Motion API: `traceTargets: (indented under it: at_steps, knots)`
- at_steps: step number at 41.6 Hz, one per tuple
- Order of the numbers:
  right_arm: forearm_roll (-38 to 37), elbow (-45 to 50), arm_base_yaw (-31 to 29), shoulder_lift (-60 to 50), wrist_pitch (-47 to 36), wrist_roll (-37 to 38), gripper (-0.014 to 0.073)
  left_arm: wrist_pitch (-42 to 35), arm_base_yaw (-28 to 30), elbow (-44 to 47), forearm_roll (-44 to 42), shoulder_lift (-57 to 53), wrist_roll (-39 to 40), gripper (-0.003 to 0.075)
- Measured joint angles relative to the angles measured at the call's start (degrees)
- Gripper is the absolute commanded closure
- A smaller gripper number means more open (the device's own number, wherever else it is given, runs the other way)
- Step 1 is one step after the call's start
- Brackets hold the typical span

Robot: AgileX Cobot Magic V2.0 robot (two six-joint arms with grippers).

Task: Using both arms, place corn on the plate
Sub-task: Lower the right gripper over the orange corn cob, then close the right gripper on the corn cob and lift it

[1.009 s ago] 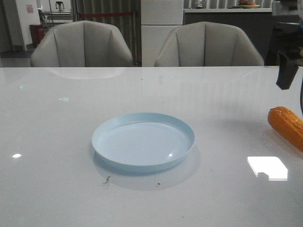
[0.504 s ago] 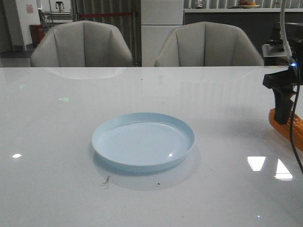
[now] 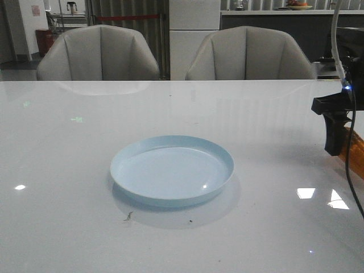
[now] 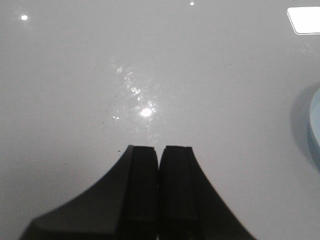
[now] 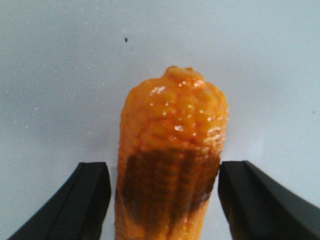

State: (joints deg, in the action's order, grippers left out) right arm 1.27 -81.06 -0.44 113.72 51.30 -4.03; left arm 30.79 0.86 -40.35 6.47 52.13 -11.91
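The pale blue plate (image 3: 170, 170) lies empty in the middle of the white table; its rim also shows at the edge of the left wrist view (image 4: 315, 125). The orange-yellow corn (image 3: 358, 156) lies on the table at the far right edge, partly hidden behind my right gripper (image 3: 335, 149). In the right wrist view the corn (image 5: 172, 135) sits between the open fingers of the right gripper (image 5: 167, 172), blunt tip pointing away. A small gap shows on one side; the other finger is very near it. My left gripper (image 4: 159, 150) is shut and empty over bare table beside the plate.
Two grey chairs (image 3: 99, 54) stand behind the table's far edge. Small dark specks (image 3: 128, 216) lie on the table just in front of the plate. A cable (image 3: 352, 170) hangs down from the right arm.
My right gripper has come down from above and behind the corn and now straddles it, hiding part of it in the front view. The plate has not moved.
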Motion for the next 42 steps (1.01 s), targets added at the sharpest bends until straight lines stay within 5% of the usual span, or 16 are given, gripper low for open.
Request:
traceTargets:
  at_steps: [14, 30, 42]
  knots:
    - [-0.21, -0.48, -0.09, 3.04, 1.79, 0.00, 0.0234, 0.00, 0.00, 0.00, 0.00, 0.00, 0.00, 0.0631]
    - [0.83, -3.13, -0.09, 3.54, 4.63, -0.10, 0.0275, 0.00, 0.00, 0.00, 0.03, 0.00, 0.00, 0.0631]
    - [5.58, -16.86, 1.20, 3.54, 10.40, -3.32, 0.0275, 0.05, 0.00, 0.00, 0.03, 0.00, 0.00, 0.0631]
